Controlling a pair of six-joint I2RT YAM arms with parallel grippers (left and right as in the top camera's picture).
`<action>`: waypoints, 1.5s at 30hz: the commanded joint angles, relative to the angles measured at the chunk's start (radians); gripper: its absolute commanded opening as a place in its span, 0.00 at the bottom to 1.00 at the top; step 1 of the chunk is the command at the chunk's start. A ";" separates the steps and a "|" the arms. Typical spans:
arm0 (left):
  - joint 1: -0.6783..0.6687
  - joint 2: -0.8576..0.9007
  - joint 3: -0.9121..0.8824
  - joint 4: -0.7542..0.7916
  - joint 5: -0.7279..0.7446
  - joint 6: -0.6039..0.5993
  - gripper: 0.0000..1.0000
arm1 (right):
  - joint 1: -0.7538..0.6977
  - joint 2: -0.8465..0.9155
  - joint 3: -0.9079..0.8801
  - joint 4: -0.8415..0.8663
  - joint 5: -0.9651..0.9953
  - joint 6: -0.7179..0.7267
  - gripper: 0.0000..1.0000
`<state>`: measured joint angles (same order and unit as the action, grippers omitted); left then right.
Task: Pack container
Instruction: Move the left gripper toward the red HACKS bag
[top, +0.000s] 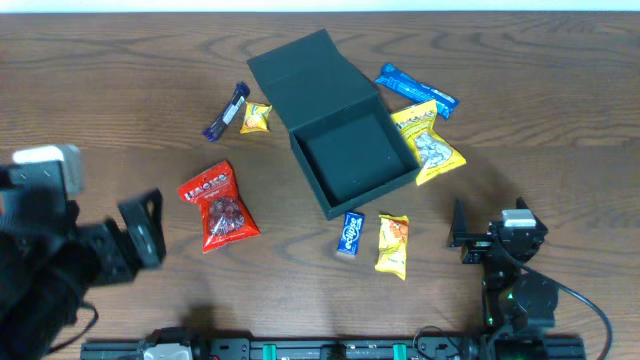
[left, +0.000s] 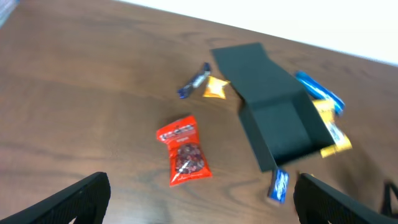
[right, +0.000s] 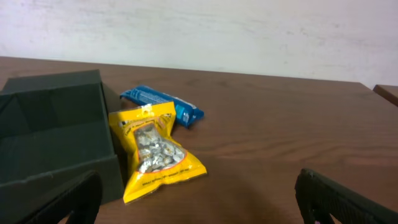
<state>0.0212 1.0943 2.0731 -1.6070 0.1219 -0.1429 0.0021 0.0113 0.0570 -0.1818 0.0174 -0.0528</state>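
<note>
The container (top: 355, 160) sits open just above the middle of the overhead frame, turned at an angle. Its flap lid is thrown back toward the upper left and its dark inside is bare. No packet is in it.

Around it on the brown desk (top: 110, 80):
- A large yellow packet (top: 428, 142) lies against its right wall.
- A long blue packet (top: 417, 90) lies just beyond that, toward the upper right.
- A small blue packet (top: 350, 234) lies just below its near wall, with an orange-yellow packet (top: 393, 244) beside it.
- A small yellow packet (top: 256, 118) and a dark purple bar (top: 227, 111) lie near the lid, to its left.
- A red packet (top: 217, 206) lies further out, to the lower left.

The left pincer (top: 150, 228) is at the lower left of the overhead frame, spread wide and holding nothing. It is well apart from the container, and the red packet lies between the two. In its own view the container (left: 280, 127) is right of centre and the red packet (left: 185, 151) is in the middle, though the picture is blurred.

The right pincer (top: 462, 235) is at the lower right, also spread wide and empty. It is nearer the container but not touching it. Its own view shows the container (right: 56, 143) at the left edge and the large yellow packet (right: 152, 152) leaning against its wall. The blue packet (right: 163, 104) lies behind them.
</note>
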 joint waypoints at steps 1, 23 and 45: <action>-0.002 0.068 0.002 -0.045 -0.119 -0.163 0.95 | -0.008 -0.004 -0.004 -0.001 0.001 -0.008 0.99; 0.006 0.280 -0.708 0.306 -0.094 -0.209 0.95 | -0.008 -0.005 -0.004 -0.001 0.001 -0.008 0.99; 0.177 0.272 -1.321 0.979 0.323 -0.202 0.95 | -0.008 -0.004 -0.004 -0.001 0.001 -0.008 0.99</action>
<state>0.1944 1.3777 0.7792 -0.6544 0.3389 -0.3634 0.0021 0.0113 0.0570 -0.1822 0.0174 -0.0528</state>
